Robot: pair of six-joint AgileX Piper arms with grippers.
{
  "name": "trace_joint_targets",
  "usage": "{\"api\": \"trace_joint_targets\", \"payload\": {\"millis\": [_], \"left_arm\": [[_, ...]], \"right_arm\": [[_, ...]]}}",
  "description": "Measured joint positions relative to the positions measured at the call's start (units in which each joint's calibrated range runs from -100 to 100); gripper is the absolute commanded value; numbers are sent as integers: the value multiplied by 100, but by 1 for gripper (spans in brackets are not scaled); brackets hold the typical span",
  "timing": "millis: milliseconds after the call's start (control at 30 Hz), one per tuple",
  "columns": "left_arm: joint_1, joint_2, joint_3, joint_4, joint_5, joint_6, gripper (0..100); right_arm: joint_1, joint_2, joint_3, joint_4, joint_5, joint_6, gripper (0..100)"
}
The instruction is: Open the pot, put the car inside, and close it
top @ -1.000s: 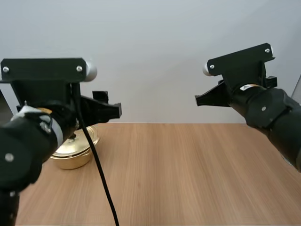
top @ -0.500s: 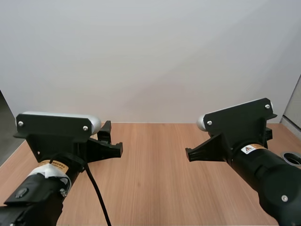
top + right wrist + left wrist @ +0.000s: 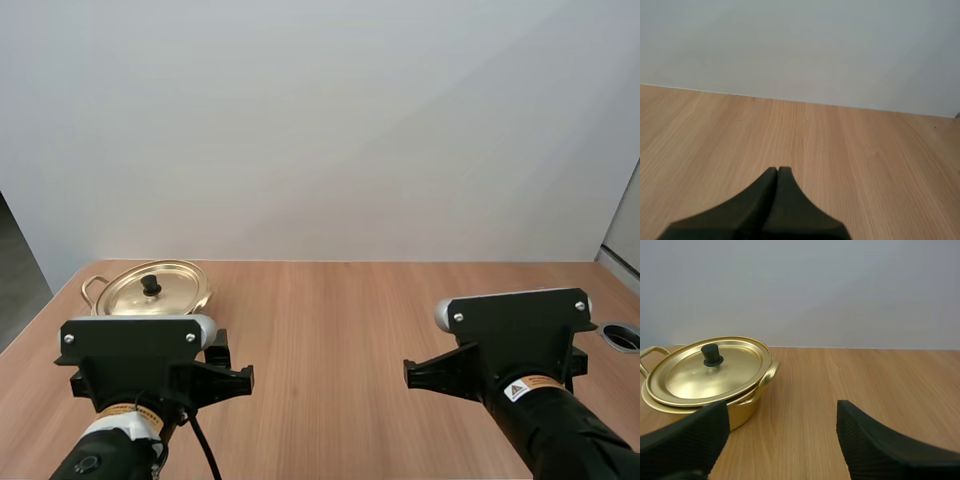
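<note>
A golden pot (image 3: pixel 148 291) stands at the table's back left with its lid (image 3: pixel 707 371) on, slightly tilted, and a black knob (image 3: pixel 712 355) on top. My left gripper (image 3: pixel 228 376) hovers low near the table's front, short of the pot and a little to its right. In the left wrist view this gripper (image 3: pixel 782 440) is open, its ribbed fingers (image 3: pixel 875 447) wide apart with nothing between them. My right gripper (image 3: pixel 412 375) sits low at the front right. Its fingers lie together as one dark wedge (image 3: pixel 777 175) over bare wood.
The wooden table (image 3: pixel 340 320) stretches bare between the two arms and back to the pale wall. A round hole (image 3: pixel 622 337) is set in the table near its right edge. At the left, the table's edge runs just beside the pot.
Both arms have sunk lower. The pot, hidden behind the left arm half a second ago, now shows beyond it.
</note>
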Motion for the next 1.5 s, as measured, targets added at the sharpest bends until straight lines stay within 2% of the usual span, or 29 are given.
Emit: {"api": "trace_joint_targets", "payload": {"millis": [333,633,700,867,900,967,1000,1133,1333,1500], "left_arm": [[0,-313,31,26,-113,21,100],[0,-313,31,26,-74,44,100],[0,-313,31,26,29,44,89],[0,-313,31,26,-229,44,51],[0,-313,31,26,-289,44,41],[0,-313,31,26,-331,44,11],[0,-313,31,26,-331,44,0],[0,-313,31,26,-454,43,0],[0,-313,31,26,-1636,117,0],[0,-313,31,26,-2132,117,0]], "right_arm": [[142,-508,694,-141,-412,385,0],[89,-508,705,-296,-495,521,0],[128,-508,705,-310,-495,521,0],[239,-508,705,-320,-495,521,0],[239,-508,705,-320,-495,547,0],[239,-508,705,-320,-516,583,0],[250,-508,705,-320,-516,583,0],[345,-508,705,-320,-516,693,0],[534,-508,705,-336,-534,723,0],[592,-508,705,-351,-534,723,0]]}}
